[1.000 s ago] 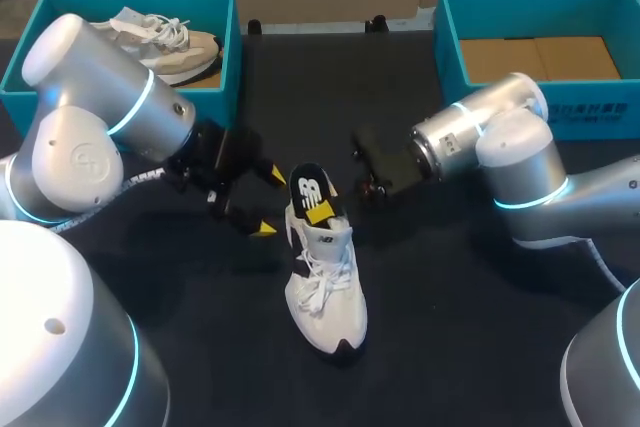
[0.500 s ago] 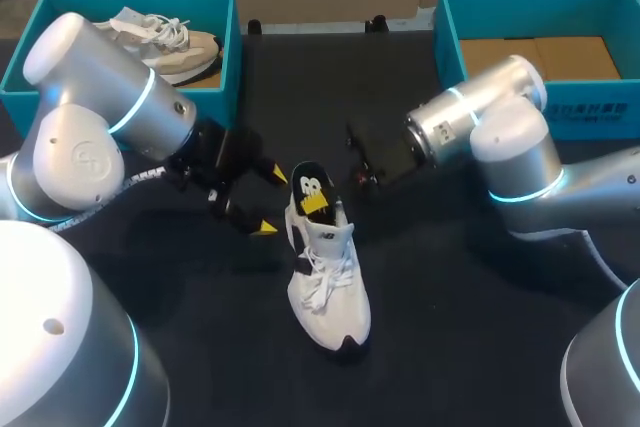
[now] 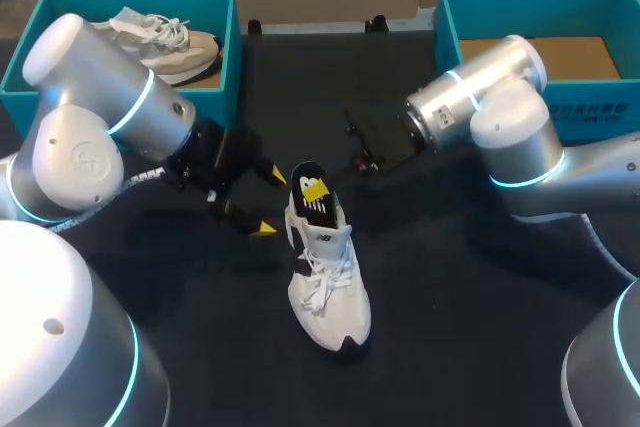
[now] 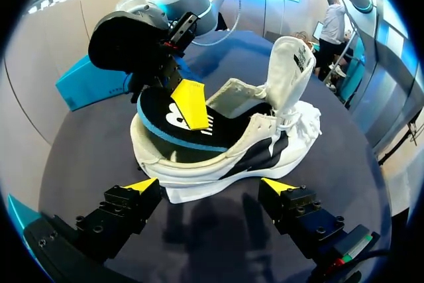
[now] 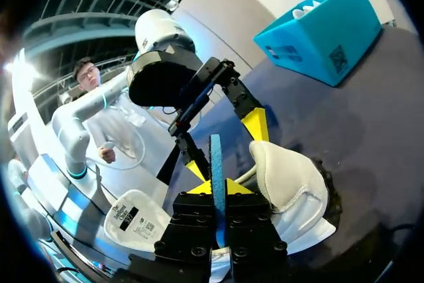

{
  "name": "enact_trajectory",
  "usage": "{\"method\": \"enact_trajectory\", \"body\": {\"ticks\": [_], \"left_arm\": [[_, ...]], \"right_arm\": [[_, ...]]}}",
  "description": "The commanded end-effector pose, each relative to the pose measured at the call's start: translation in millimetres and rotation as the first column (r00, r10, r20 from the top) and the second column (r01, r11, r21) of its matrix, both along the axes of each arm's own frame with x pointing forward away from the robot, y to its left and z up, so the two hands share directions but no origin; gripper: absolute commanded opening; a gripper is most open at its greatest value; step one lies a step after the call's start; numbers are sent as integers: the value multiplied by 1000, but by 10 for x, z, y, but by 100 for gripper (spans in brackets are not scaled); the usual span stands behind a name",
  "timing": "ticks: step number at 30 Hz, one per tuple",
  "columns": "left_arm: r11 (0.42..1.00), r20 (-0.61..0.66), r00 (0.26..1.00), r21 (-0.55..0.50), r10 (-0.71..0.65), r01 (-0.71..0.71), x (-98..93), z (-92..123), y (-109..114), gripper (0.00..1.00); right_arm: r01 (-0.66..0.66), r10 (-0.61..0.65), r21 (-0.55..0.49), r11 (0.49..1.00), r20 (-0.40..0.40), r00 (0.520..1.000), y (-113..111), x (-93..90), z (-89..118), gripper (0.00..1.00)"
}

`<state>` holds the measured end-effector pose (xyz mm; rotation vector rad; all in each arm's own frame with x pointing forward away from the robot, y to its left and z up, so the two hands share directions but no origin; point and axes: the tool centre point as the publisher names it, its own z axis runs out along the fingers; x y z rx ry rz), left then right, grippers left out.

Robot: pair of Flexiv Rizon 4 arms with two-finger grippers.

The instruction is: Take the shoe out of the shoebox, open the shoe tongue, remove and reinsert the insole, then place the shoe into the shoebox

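A white shoe (image 3: 330, 297) lies in the middle of the table, toe toward me, its tongue (image 4: 288, 64) folded up. The black insole (image 3: 308, 175) with a blue edge sticks up out of the heel. My right gripper (image 3: 315, 190) is shut on the insole's heel end; in the right wrist view the insole (image 5: 216, 157) stands edge-on between the yellow tips of my right gripper (image 5: 215, 187). My left gripper (image 3: 266, 202) is open just left of the heel. In the left wrist view the shoe (image 4: 225, 157) lies ahead of my left gripper (image 4: 211, 187), untouched.
A teal shoebox (image 3: 236, 47) at the back left holds another pale shoe (image 3: 165, 42). A second teal shoebox (image 3: 447, 37) at the back right shows only its brown cardboard floor. Dark table surface (image 3: 450, 327) surrounds the shoe.
My right gripper has drawn back toward the far side along the insole, which has stayed about where it was. The shoe shifted slightly. My left arm has kept still.
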<state>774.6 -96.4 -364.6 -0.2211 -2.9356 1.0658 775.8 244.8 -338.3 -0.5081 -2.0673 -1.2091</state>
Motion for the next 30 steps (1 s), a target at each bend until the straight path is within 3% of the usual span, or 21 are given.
{"method": "enact_trajectory", "body": {"ticks": [1,14,21,22,23,24,30], "left_arm": [[1000,0,1000,0,3,-3,-11,-15,4,100],[1000,-3,1000,0,-1,1,23,-40,-6,100],[1000,-3,1000,-3,-12,12,41,-38,-35,100],[1000,-2,1000,-2,-14,14,44,-34,-35,100],[1000,-2,1000,-2,-14,14,46,-32,-34,100],[1000,-1,1000,-1,-15,15,48,-30,-34,100],[1000,0,1000,-1,-16,16,47,-17,-29,100]], "right_arm": [[-15,15,-22,1000,-19,1000,19,38,-20,0],[-1,-11,-96,995,-131,991,7,-272,-134,0],[21,-34,-114,993,-115,993,-1,-256,-150,0],[31,-42,-111,993,-99,994,-4,-234,-122,6],[37,-47,-112,993,-83,995,-4,-213,-90,22],[41,-49,-114,993,-69,996,-4,-192,-69,27],[54,-57,-114,992,-18,998,15,-124,33,34]]}}
